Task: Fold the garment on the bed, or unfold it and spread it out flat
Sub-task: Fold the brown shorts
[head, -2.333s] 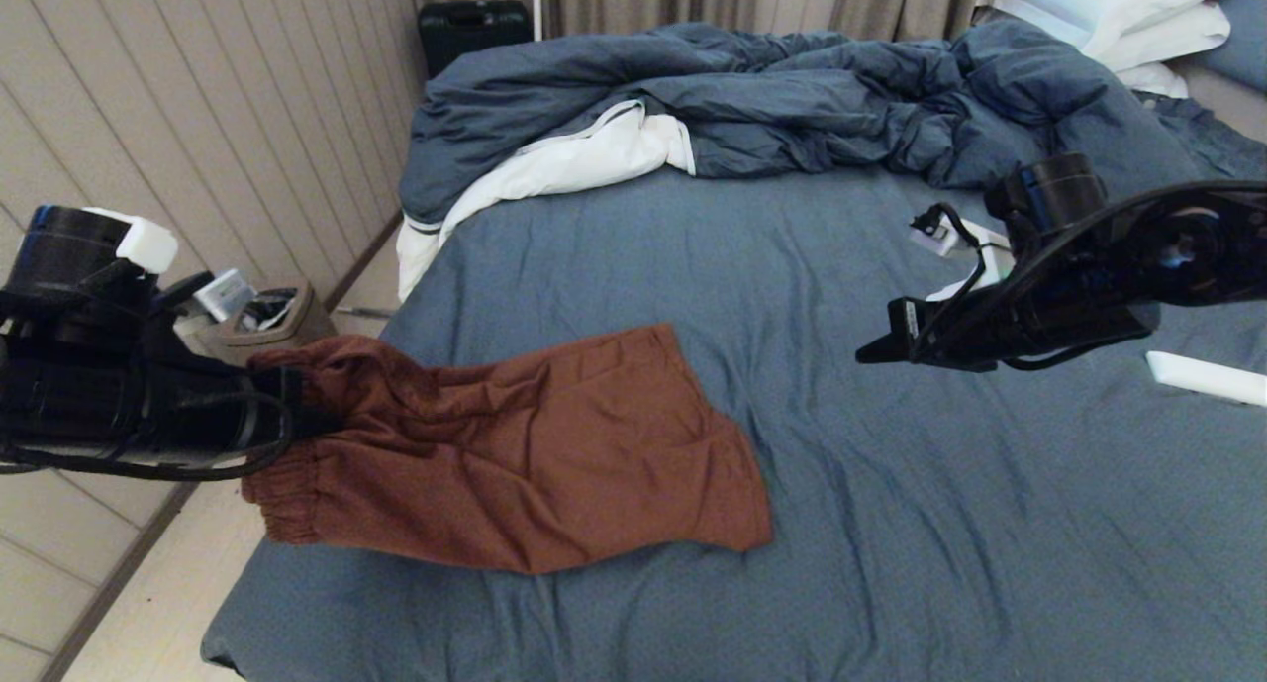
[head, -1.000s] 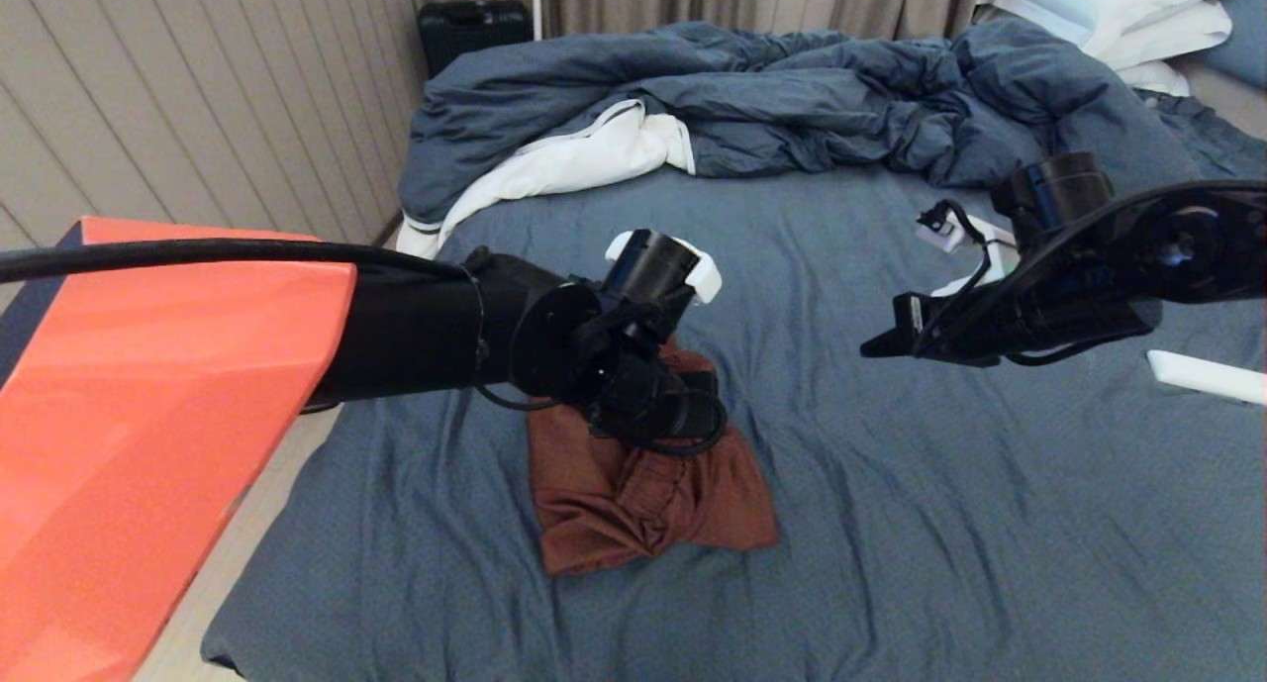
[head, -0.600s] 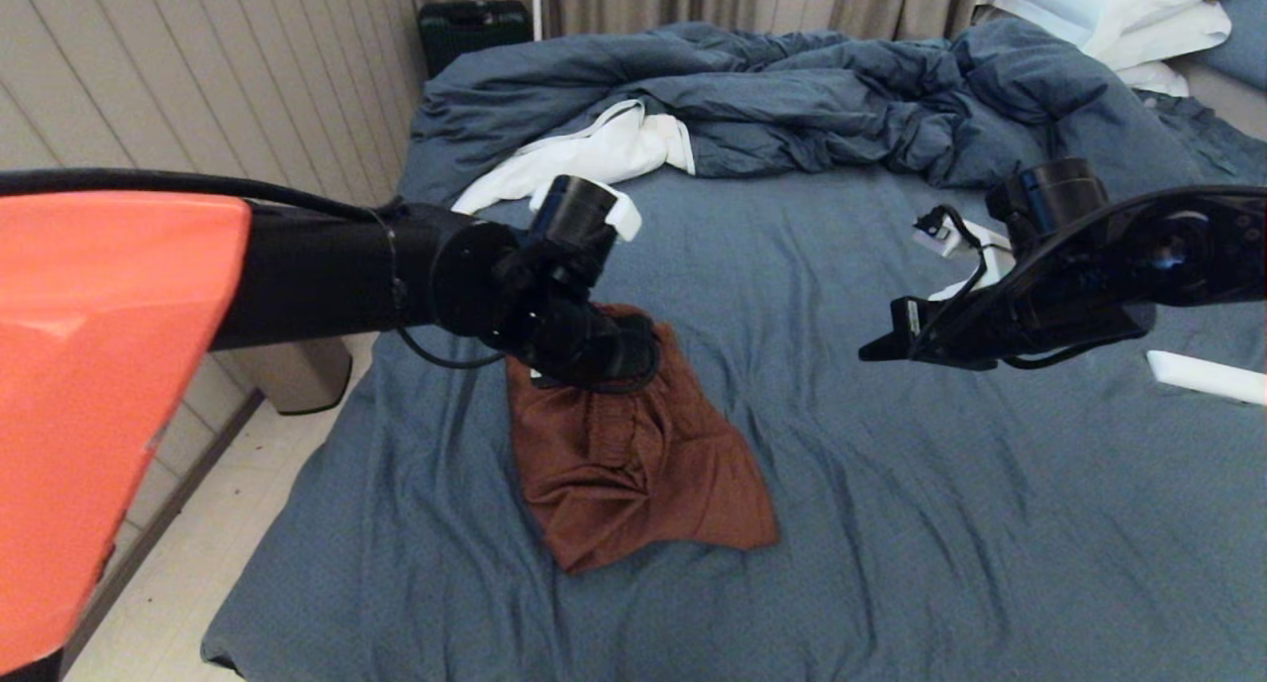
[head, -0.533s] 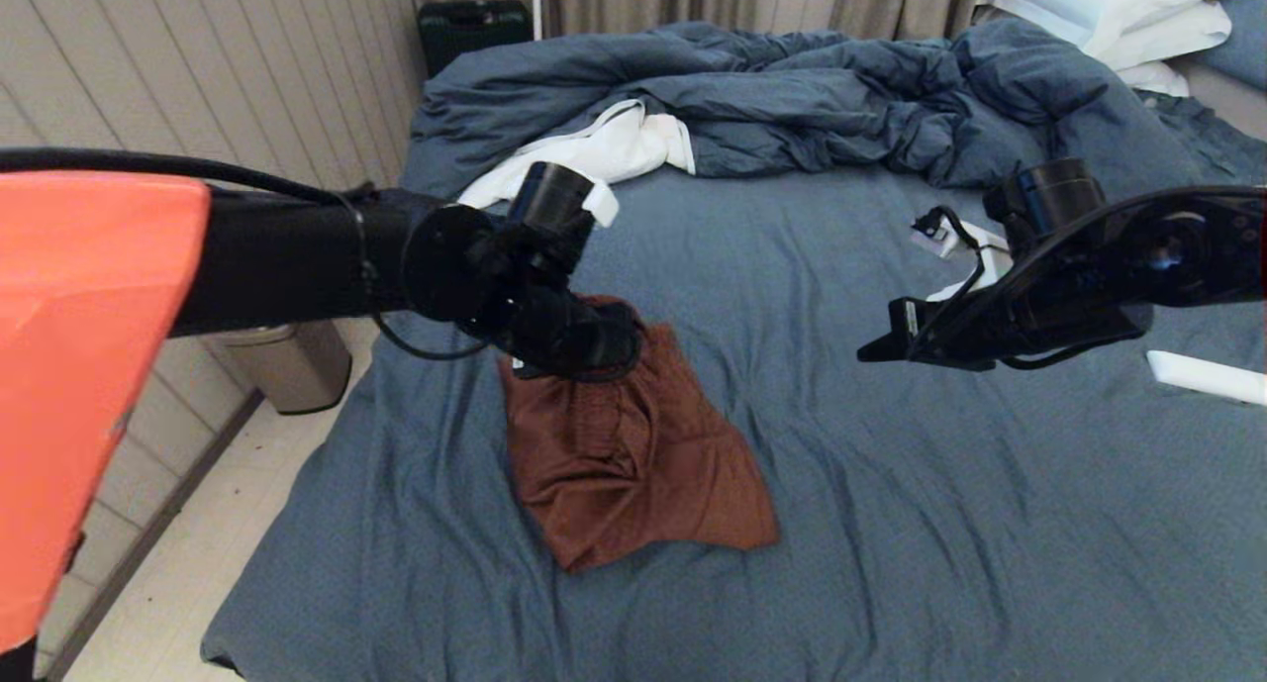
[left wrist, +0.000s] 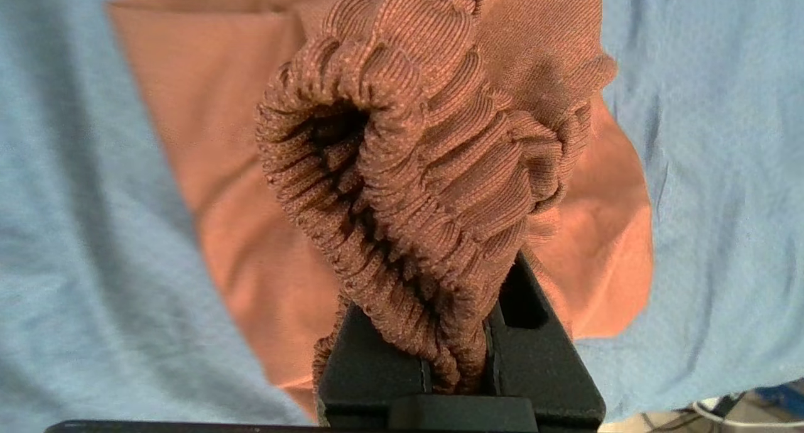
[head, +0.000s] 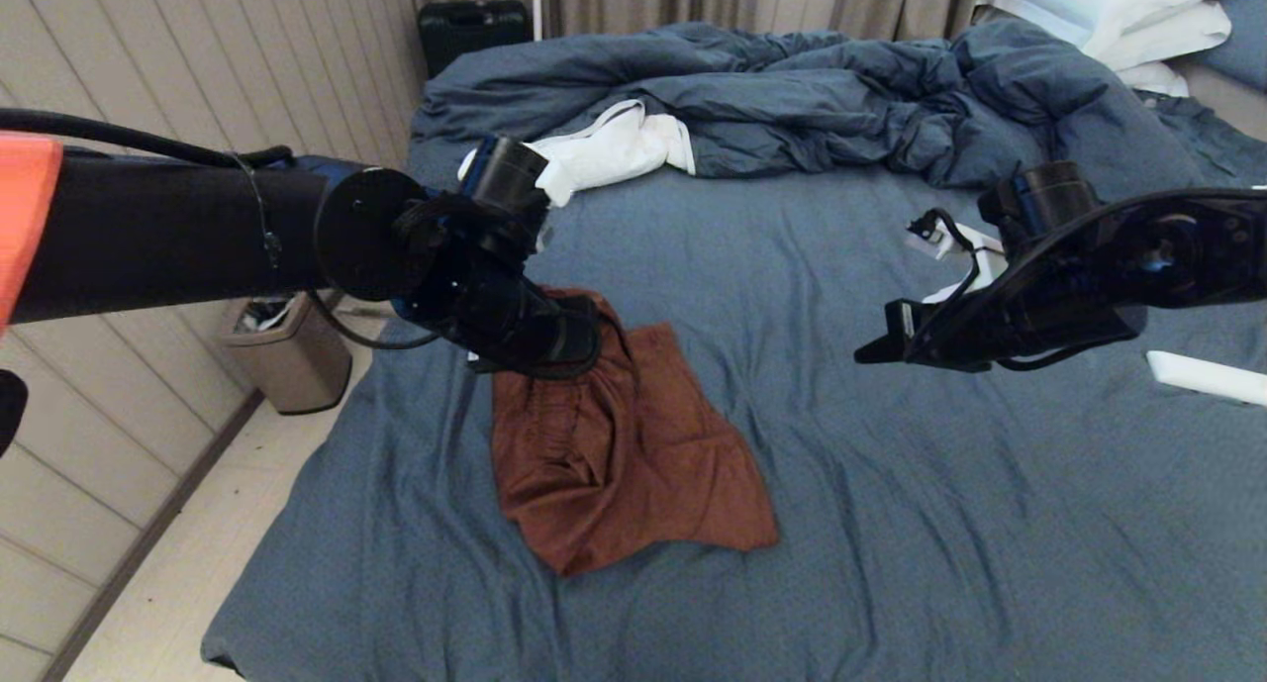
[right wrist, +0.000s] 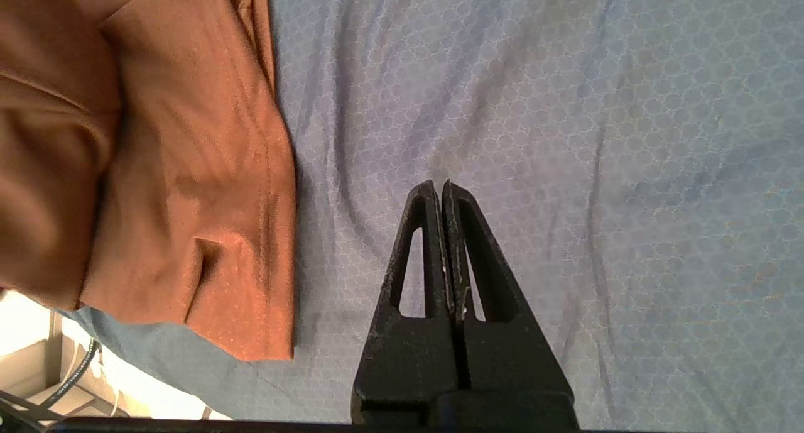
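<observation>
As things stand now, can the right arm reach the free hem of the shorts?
Probably yes. The right end effector, shut and empty, hovers over bare sheet of the bed, and nothing lies between it and the garment. The left end effector grips only the waistband.

Left gripper point(head: 584, 341) fingertips buried in bunched garment point(head: 633, 454) waistband; drawstring, logo not visible. Bin point(head: 287, 350) at 9 o'clock half behind left arm. White item point(head: 1206, 377) at 3 o'clock cut by edge.
</observation>
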Motion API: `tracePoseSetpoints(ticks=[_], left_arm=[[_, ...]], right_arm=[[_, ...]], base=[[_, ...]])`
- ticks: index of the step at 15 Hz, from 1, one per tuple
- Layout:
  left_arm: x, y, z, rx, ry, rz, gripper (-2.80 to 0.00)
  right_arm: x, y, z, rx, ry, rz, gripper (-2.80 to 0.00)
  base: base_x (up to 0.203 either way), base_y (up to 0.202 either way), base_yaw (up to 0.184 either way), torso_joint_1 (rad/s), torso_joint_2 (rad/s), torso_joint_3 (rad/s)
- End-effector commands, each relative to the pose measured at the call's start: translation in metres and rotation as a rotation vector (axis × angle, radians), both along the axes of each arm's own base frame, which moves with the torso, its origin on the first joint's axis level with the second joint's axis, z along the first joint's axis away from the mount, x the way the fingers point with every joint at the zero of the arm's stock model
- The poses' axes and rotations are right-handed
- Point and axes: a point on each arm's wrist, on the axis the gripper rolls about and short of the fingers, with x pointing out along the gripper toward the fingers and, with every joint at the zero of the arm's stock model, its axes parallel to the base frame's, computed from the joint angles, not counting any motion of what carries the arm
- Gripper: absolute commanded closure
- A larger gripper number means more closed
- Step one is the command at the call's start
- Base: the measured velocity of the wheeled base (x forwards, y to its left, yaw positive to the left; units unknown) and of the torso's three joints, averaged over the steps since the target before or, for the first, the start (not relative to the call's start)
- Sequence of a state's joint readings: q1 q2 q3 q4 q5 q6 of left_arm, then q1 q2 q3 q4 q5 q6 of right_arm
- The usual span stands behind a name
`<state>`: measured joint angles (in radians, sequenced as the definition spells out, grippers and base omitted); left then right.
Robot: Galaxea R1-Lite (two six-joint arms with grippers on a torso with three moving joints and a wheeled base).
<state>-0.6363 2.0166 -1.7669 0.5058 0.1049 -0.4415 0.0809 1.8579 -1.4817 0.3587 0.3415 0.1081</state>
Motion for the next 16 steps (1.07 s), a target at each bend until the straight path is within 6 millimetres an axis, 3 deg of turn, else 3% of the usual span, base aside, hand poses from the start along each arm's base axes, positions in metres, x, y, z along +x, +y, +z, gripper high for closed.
tracePoseSetpoints(ticks=[1, 3, 6, 7, 8, 16], left_arm=[[0.009, -0.019, -0.022, 0.032, 0.025, -0.008, 0.00], [0.012, -0.040, -0.029, 0.034, 0.014, -0.032, 0.00], [-0.002, -0.071, -0.025, 0.016, -0.020, -0.107, 0.00], [-0.006, -0.077, -0.027, 0.022, -0.026, -0.121, -0.57], [-0.009, -0.082, -0.029, 0.031, -0.032, -0.124, -2.80], [-0.015, -0.078, -0.014, 0.009, -0.063, -0.089, -2.80]], right_arm=[[0.002, -0.001, 0.001, 0.002, -0.004, -0.002, 0.00], [0.005, -0.001, 0.000, 0.002, -0.004, -0.002, 0.00], [0.007, -0.001, -0.001, 0.001, -0.002, -0.002, 0.00], [0.008, -0.002, -0.001, 0.002, -0.004, -0.008, 0.00], [0.008, -0.002, 0.000, 0.002, -0.006, -0.008, 0.00], [0.007, -0.003, 0.000, 0.001, -0.005, -0.007, 0.00]], base=[[0.000, 0.000, 0.000, 0.000, 0.00, 0.000], [0.000, 0.000, 0.000, 0.000, 0.00, 0.000], [0.000, 0.000, 0.000, 0.000, 0.00, 0.000], [0.000, 0.000, 0.000, 0.000, 0.00, 0.000], [0.000, 0.000, 0.000, 0.000, 0.00, 0.000], [0.000, 0.000, 0.000, 0.000, 0.00, 0.000]])
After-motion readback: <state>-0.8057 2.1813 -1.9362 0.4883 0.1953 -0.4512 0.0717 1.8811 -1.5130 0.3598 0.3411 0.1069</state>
